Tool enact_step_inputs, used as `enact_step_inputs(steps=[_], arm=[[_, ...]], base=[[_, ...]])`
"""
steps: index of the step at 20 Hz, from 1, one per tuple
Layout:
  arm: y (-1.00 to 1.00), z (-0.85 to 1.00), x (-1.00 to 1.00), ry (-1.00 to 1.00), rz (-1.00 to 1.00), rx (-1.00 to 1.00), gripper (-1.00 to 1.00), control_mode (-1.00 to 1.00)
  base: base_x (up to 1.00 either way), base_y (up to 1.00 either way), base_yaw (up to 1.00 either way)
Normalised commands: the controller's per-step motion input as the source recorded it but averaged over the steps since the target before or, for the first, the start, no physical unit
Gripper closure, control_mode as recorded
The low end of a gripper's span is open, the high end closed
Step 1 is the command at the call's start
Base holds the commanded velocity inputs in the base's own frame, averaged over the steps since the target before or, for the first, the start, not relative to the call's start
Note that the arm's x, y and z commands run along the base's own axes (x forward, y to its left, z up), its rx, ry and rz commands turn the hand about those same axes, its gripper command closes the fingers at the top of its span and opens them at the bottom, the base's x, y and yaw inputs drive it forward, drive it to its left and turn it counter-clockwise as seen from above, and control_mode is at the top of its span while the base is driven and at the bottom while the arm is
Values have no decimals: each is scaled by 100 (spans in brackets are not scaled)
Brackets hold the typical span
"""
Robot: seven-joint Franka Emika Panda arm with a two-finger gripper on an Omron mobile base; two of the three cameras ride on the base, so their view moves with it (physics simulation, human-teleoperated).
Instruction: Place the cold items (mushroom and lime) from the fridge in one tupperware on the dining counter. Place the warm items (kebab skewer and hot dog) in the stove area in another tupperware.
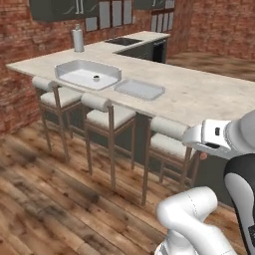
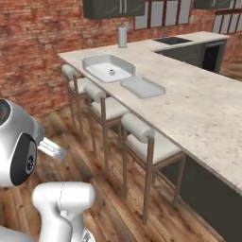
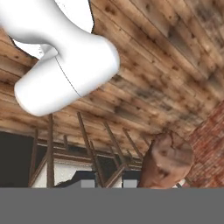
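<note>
Pale stone covers the dining counter, and two white tupperware tubs sit on it side by side: a deep tupperware holding one small dark item whose kind I cannot tell, and just beside it a shallow tupperware. In the hand view, a brown, lumpy mushroom sits right at the gripper, with wooden floor behind it; whether the fingers clamp it I cannot tell. Three stools line the counter, and a paper towel roll stands farther back.

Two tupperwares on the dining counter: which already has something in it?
The deeper tupperware, nearer the paper towel roll: a small dark item sits inside. The shallow tupperware beside it looks empty.
</note>
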Motion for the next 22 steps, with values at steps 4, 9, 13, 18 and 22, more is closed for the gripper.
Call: enact_step_inputs(steps=[4,9,13,18,22], arm=[[0,0,0,0,0,0,100,100],[0,0,0,0,0,0,100,100],[0,0,0,0,0,0,100,100],[0,0,0,0,0,0,100,100],[0,0,0,0,0,0,100,100]], base=[[64,100,-49],[58,100,-46],[36,100,-40],[21,100,-39],[13,100,-41]])
